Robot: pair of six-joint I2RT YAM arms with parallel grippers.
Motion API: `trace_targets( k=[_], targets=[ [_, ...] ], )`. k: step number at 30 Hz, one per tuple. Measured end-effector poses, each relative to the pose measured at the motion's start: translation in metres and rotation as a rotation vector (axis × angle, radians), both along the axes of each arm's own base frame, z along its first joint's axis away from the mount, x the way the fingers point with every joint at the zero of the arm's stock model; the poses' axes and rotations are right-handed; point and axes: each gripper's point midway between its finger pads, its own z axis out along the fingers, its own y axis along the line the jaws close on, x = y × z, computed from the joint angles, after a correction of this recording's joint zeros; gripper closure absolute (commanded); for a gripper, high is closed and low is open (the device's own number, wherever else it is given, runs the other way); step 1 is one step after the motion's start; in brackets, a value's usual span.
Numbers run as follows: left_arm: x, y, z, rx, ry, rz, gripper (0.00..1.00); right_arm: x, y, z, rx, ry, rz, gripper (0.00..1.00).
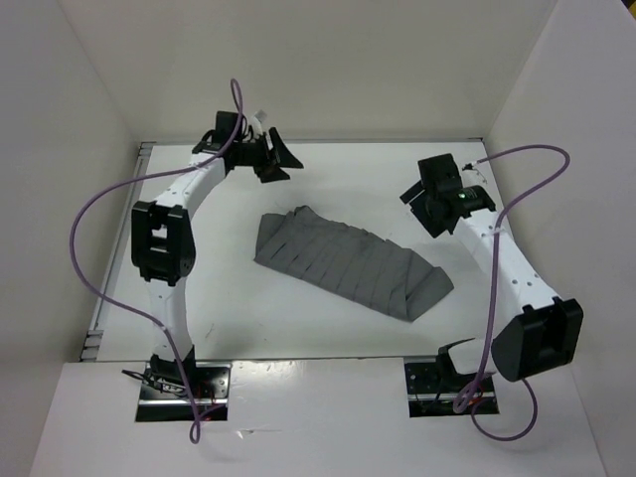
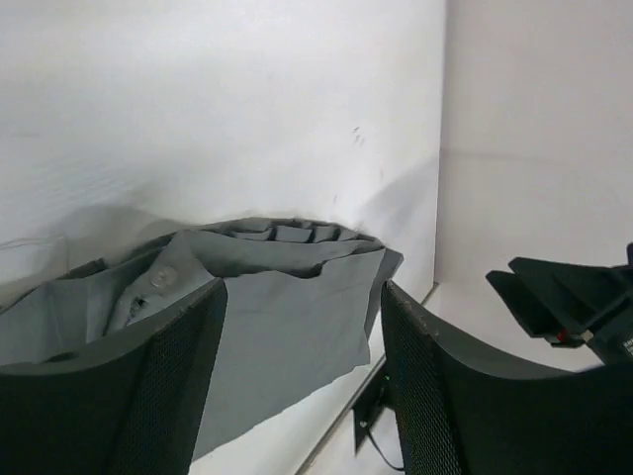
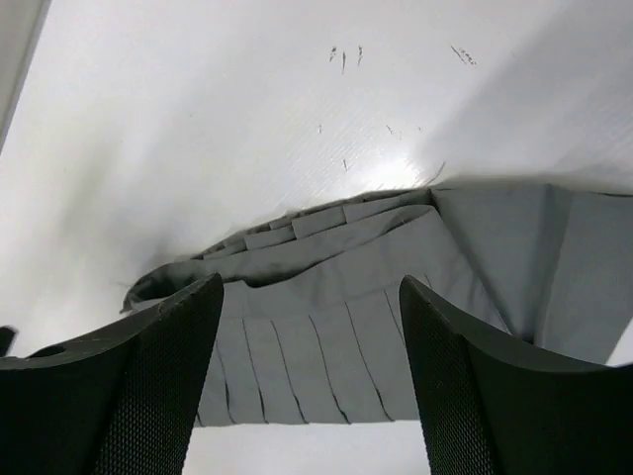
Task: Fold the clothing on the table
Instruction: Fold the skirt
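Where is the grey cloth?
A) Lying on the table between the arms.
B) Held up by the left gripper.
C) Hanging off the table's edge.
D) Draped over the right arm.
A: the cloth lies on the table, with the left gripper and the right gripper both open and apart from it.

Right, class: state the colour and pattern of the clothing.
The clothing is dark grey with narrow pleats; top external view shows it best.
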Motion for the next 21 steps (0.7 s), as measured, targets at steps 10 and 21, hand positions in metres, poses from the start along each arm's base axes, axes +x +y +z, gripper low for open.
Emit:
trace_targets(
  k=[10,21],
  targets=[
    [-0.061,0.012,0.024,0.096,-0.107,-0.057,0.74,-0.092,0.001,-0.044,0.084,0.131,0.065,0.22],
    [-0.080,-0.011,-0.128,0.402,0.134,-0.179,0.64,-0.150,0.009,-0.091,0.166,0.357,0.065,0.20]
  ],
)
